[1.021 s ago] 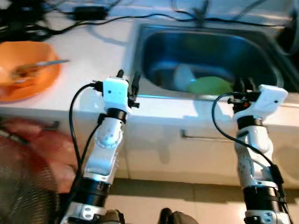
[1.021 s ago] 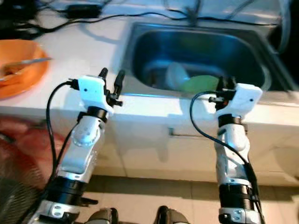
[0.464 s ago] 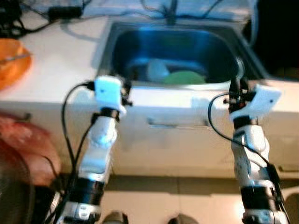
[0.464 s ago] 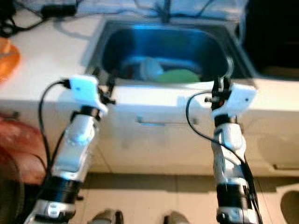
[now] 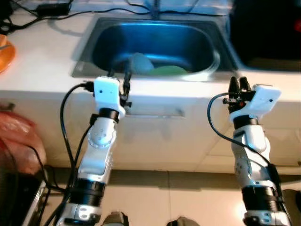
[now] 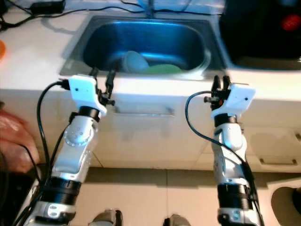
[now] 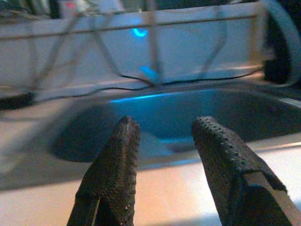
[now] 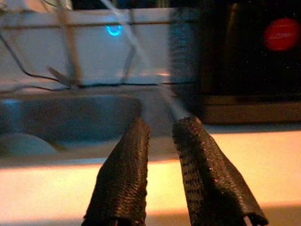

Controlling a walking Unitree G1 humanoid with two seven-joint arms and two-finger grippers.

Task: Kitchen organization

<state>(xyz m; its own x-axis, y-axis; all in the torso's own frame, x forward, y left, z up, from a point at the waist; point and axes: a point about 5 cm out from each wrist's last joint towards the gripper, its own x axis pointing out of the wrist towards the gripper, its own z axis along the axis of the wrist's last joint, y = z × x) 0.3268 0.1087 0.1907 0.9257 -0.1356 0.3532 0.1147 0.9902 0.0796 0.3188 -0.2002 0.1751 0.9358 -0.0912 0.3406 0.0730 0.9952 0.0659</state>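
Stainless steel sink basin (image 5: pixel 207 42), rounded rectangle, long axis runs left-right along the white worktop (image 5: pixel 42 61), sunk in near its front edge. Inside: two dishes, one pale round plate (image 5: pixel 140 62) leaning tilted toward the sink's front-left, and one flat green plate (image 5: pixel 168 70) just beside it on the right, edges touching or overlapping, cannot tell which. One tap stem (image 5: pixel 154 6) at the sink's back edge, mostly cut off. Left gripper (image 5: pixel 119 75) is raised at the worktop's front edge, just in front of the sink's front-left corner, fingers pointing up and toward the basin; fingers spread apart with a clear gap, nothing between them. Left wrist view confirms it: two black textured fingers (image 7: pixel 115 165) parted, sink basin seen through the gap. Right gripper (image 5: pixel 239 84) is held up at the worktop's front edge, right of the sink's front-right corner, fingers pointing up; fingers (image 8: pixel 123 179) close together with a narrow slit between them, holding nothing. One black appliance (image 6: pixel 263 28) with a red round button (image 8: pixel 281 34) sits at the worktop's back-right, right of the sink. One black power adapter (image 5: pixel 52 8) with black cables (image 5: pixel 94 11) along the back edge on the left. One orange bowl (image 5: pixel 5 47) cut off at the left edge. One drawer handle (image 5: pixel 153 114) below the sink front. Reddish bag (image 5: pixel 19 141) low left by the cabinet.
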